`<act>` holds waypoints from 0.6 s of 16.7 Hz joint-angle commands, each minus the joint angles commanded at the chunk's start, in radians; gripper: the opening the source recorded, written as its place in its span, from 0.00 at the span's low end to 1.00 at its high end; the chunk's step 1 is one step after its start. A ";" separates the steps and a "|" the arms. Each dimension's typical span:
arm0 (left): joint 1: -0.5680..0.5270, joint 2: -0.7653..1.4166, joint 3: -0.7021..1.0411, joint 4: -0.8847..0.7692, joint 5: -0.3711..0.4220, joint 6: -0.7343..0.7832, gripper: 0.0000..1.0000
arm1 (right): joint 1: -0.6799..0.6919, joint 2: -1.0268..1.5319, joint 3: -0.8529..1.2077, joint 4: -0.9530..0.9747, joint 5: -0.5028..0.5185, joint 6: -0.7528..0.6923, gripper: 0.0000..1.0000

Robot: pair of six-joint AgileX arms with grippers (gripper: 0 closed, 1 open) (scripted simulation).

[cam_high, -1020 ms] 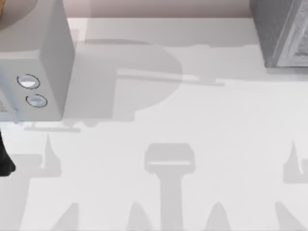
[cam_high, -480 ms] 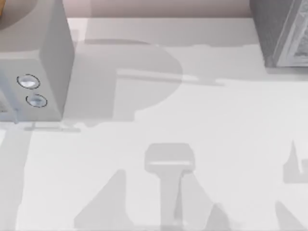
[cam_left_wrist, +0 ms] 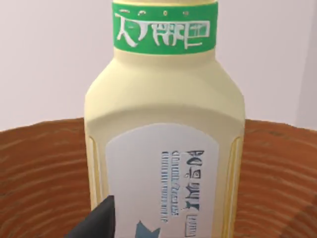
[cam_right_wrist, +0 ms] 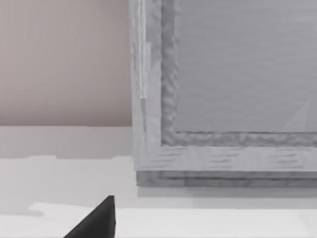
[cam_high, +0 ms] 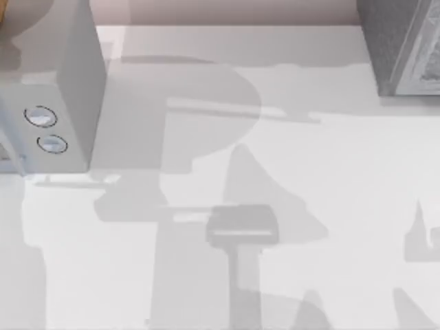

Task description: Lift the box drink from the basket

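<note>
Right by the basket [cam_left_wrist: 39, 163], the left gripper [cam_left_wrist: 99, 223] faced the box drink [cam_left_wrist: 163, 124] for lifting; I couldn't tell its claw.

box drink [cam_left_wrist: 166, 134] upright, close | brown basket [cam_left_wrist: 39, 168] behind | dark L fingertip [cam_left_wrist: 96, 223] by it

Lighting is bright and even throughout. Soft grey shadows with blurred edges lie across the white table [cam_high: 344, 172], densest from its centre toward the near edge and beside the grey appliance [cam_high: 62, 82] at the left. No glare or edge distortion observed.
</note>
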 joint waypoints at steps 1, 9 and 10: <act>0.011 0.057 0.038 0.018 0.012 0.001 1.00 | 0.000 0.000 0.000 0.000 0.000 0.000 1.00; 0.041 0.223 0.146 0.070 0.045 0.003 1.00 | 0.000 0.000 0.000 0.000 0.000 0.000 1.00; 0.041 0.223 0.146 0.070 0.045 0.003 1.00 | 0.000 0.000 0.000 0.000 0.000 0.000 1.00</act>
